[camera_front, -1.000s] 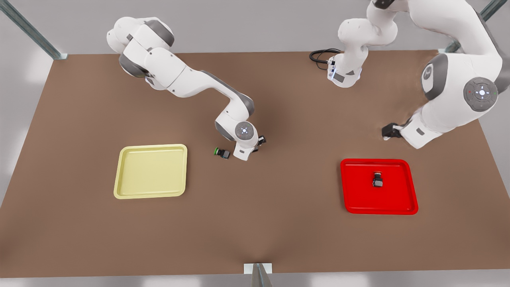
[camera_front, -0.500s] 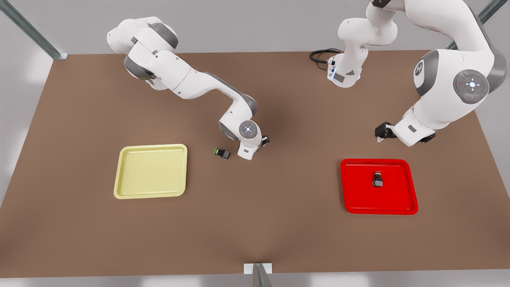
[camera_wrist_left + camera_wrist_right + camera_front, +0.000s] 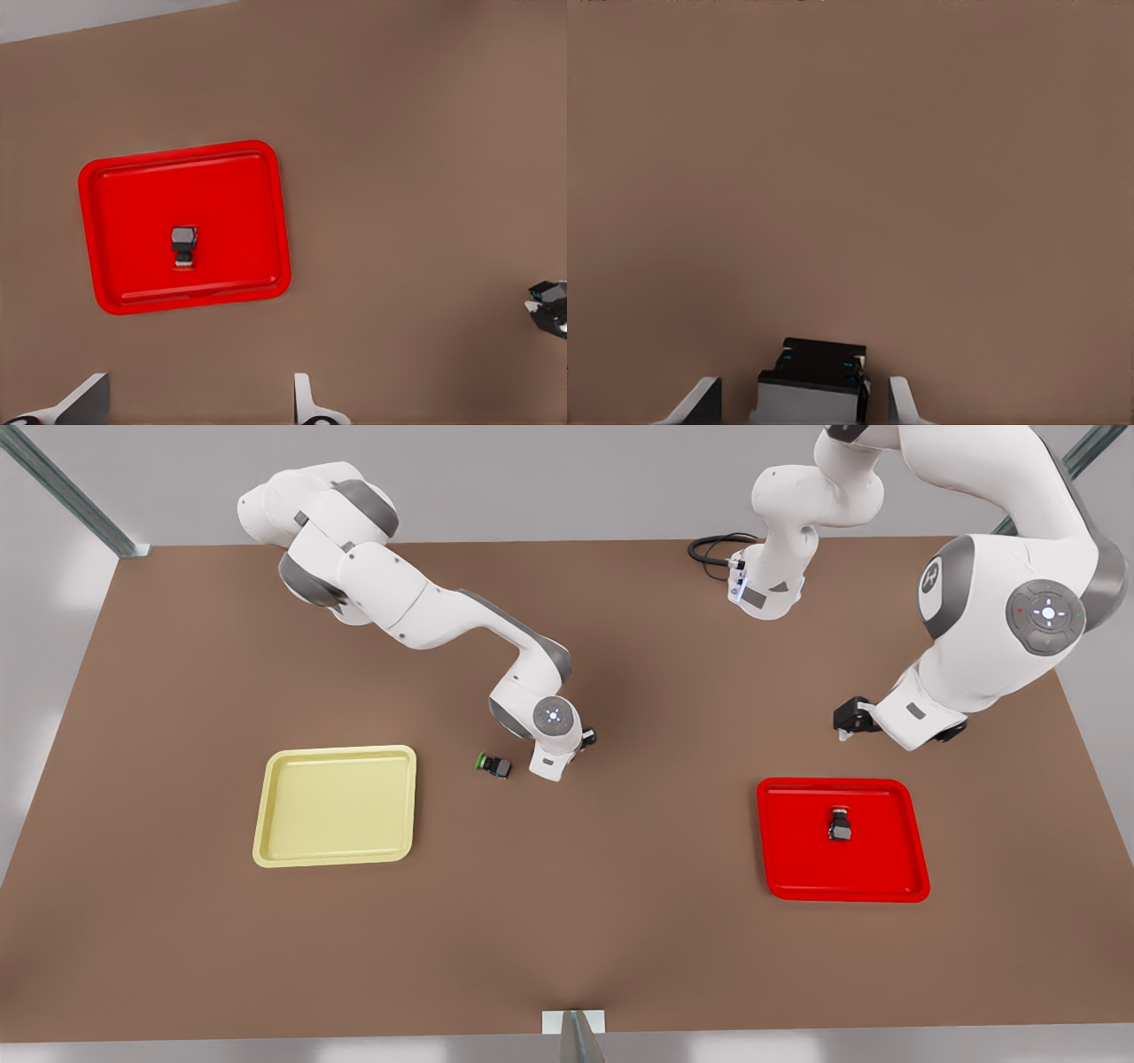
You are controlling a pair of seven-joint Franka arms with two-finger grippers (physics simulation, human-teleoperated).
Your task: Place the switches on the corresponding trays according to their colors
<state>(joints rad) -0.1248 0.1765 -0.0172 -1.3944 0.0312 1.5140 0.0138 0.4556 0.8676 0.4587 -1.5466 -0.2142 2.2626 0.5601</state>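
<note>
Between the fingers of the right hand [image 3: 804, 396] sits a small switch [image 3: 811, 375], dark body, cap colour can't tell from the wrist view. The fingers stand open w/ a gap each side, nothing gripped yet. Front view puts this hand [image 3: 551, 766] near worktop centre, w/ the green-capped switch [image 3: 493, 764] just beside it at its 9 o'clock, lying on its side.

Handling, as a judgement: the switch is tiny, rigid, very light, prob. hard plastic. It won't deform but could skid or tip if one finger lands first. Best hold is across the flat sides of the square body, low down, not on the round cap, which would roll out.

Red switch [image 3: 839, 824] lies inside the red tray [image 3: 904, 877], approx. mid-tray, so that half looks done. Yellow tray [image 3: 283, 841] is at 9 o'clock from the right hand, well apart from it.

Left hand [image 3: 848, 717] waits above the worktop at 12 o'clock of the red tray, fingers spread wide, holding nothing; its wrist view looks down on that tray [image 3: 266, 266].

Worktop [image 3: 567, 921] is flat matte brown, little to stop a slide. Room: plain grey walls, metal frame struts [image 3: 71, 491] at corners, black cable [image 3: 713, 549] at the back edge.
</note>
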